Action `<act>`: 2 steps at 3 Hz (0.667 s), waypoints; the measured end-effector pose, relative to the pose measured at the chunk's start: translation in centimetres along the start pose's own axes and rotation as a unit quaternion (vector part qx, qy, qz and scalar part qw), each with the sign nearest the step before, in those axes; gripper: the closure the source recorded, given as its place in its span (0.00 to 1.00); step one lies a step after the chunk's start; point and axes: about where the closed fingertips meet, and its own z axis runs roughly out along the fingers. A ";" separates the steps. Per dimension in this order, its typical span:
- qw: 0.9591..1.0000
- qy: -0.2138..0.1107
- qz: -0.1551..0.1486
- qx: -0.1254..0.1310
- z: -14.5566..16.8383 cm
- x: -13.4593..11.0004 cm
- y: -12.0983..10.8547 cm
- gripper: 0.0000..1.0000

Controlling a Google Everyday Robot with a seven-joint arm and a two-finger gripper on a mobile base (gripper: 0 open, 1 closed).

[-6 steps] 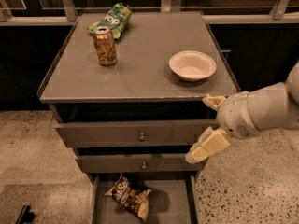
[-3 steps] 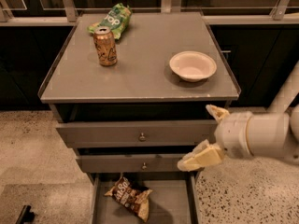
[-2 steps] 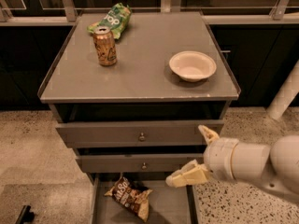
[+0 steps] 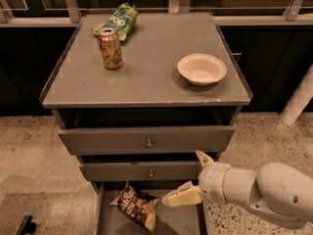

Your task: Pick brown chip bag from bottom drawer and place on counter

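Note:
The brown chip bag (image 4: pixel 135 207) lies in the open bottom drawer (image 4: pixel 181 223), at its left side, with its cream end toward the front. My gripper (image 4: pixel 190 177) hangs over the right part of the drawer, to the right of the bag and apart from it. Its two cream fingers (image 4: pixel 179 198) are spread open and hold nothing. The grey counter (image 4: pixel 146 72) is the top of the cabinet above.
On the counter stand an orange can (image 4: pixel 110 48), a green chip bag (image 4: pixel 117 21) at the back left, and a white bowl (image 4: pixel 201 68) on the right. Two knobbed drawers (image 4: pixel 146 140) above the bottom one are pulled out slightly. A white post (image 4: pixel 297 102) stands at the right.
My gripper has moved down and to the left, from beside the cabinet's upper right front to low over the bottom drawer. The bag has not moved.

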 end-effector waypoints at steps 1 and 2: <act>1.000 0.001 0.000 -0.005 0.4 0.0 0.1 0.00; 1.000 0.005 0.000 -0.008 0.4 0.4 0.6 0.00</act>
